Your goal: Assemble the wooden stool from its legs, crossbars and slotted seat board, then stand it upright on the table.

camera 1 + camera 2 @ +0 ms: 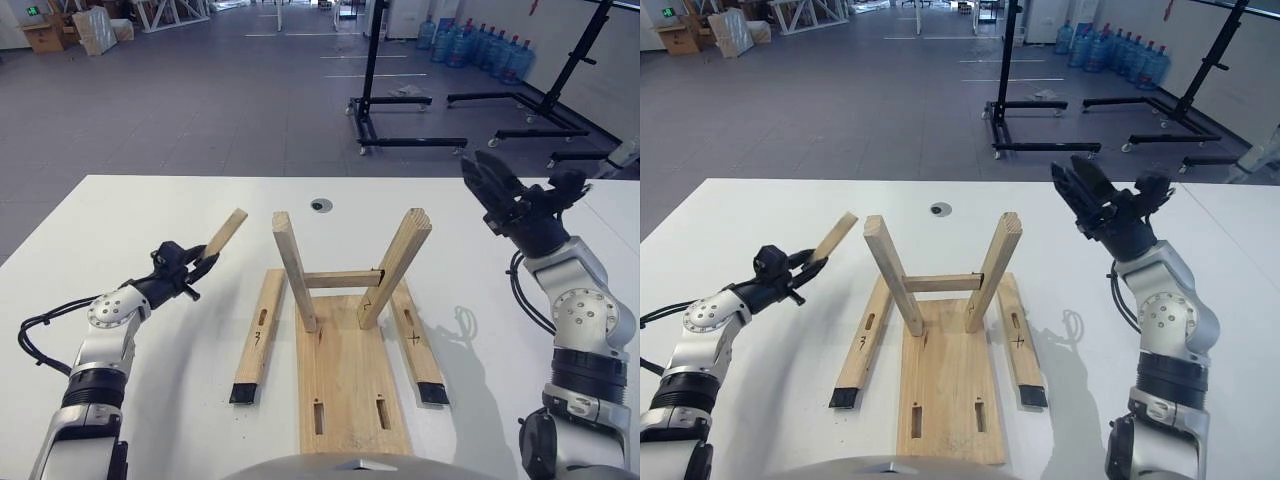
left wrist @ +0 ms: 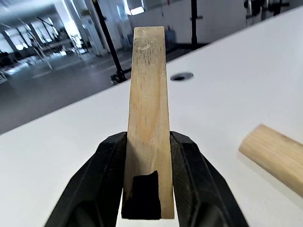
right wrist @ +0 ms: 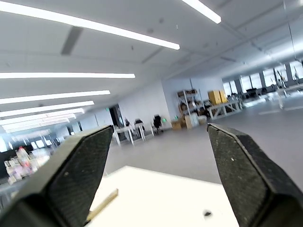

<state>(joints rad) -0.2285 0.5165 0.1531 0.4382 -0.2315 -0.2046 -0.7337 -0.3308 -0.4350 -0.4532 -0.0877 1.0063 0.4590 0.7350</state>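
Observation:
The slotted seat board [image 1: 350, 385] lies flat near the table's front edge. Two legs [image 1: 292, 268] [image 1: 398, 265] stand in it, leaning apart, joined by a crossbar [image 1: 340, 281]. Two more legs with black tips lie flat beside the board, one on the left [image 1: 259, 335], one on the right [image 1: 417, 342]. My left gripper [image 1: 197, 270] is shut on a short wooden crossbar [image 2: 147, 123], held tilted up over the table left of the board. My right gripper [image 1: 490, 185] is raised at the right, open and holding nothing.
A round hole [image 1: 321, 205] sits in the white table [image 1: 120, 230] behind the stool parts. Black wheeled stands [image 1: 405, 120] and water bottles [image 1: 480, 45] are on the floor beyond the table.

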